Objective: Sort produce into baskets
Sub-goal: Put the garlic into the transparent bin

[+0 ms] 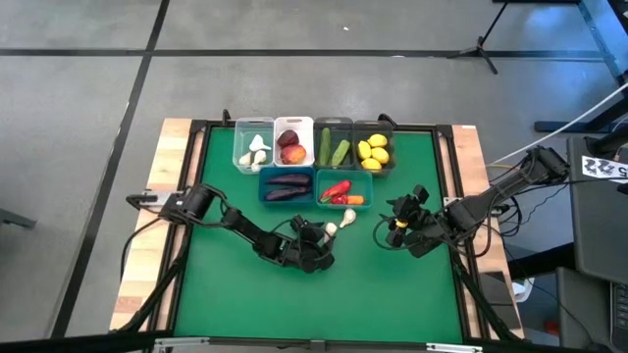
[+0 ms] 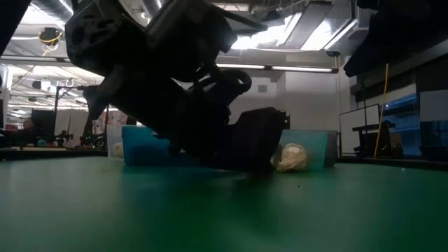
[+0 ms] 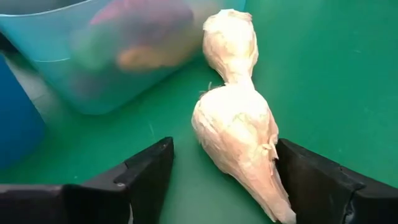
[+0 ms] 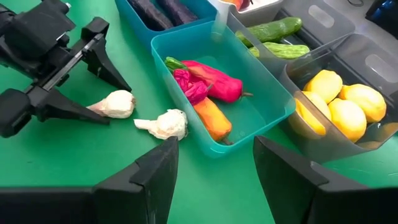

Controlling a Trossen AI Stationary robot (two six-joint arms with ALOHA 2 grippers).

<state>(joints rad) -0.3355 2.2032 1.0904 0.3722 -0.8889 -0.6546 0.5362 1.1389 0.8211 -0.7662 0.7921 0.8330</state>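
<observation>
L gripper (image 1: 324, 238): low on green mat, jaws open, fingers either side of garlic bulb (image 3: 239, 134); not closed on it.
2nd garlic (image 3: 229, 43): just beyond 1st, beside teal bin (image 1: 344, 189).
R gripper (image 1: 396, 224): jaws open, nothing held, right of teal bin, over mat.
Teal bin contents: red peppers (image 4: 211, 82), orange carrot (image 4: 212, 119).
Blue bin (image 1: 287, 184): dk purple eggplants (image 1: 287, 186), left of teal.
Far row, L to R: clear bin (image 1: 254, 145) w/ garlic; white bin (image 1: 293, 141) w/ peaches (image 1: 290, 147); grey bin (image 1: 334, 144) w/ cucumbers (image 4: 273, 28); grey bin (image 1: 374, 147) w/ lemons (image 4: 339, 102).
Mat (image 1: 245, 294): both loose garlic lie on it, near side of teal bin.
</observation>
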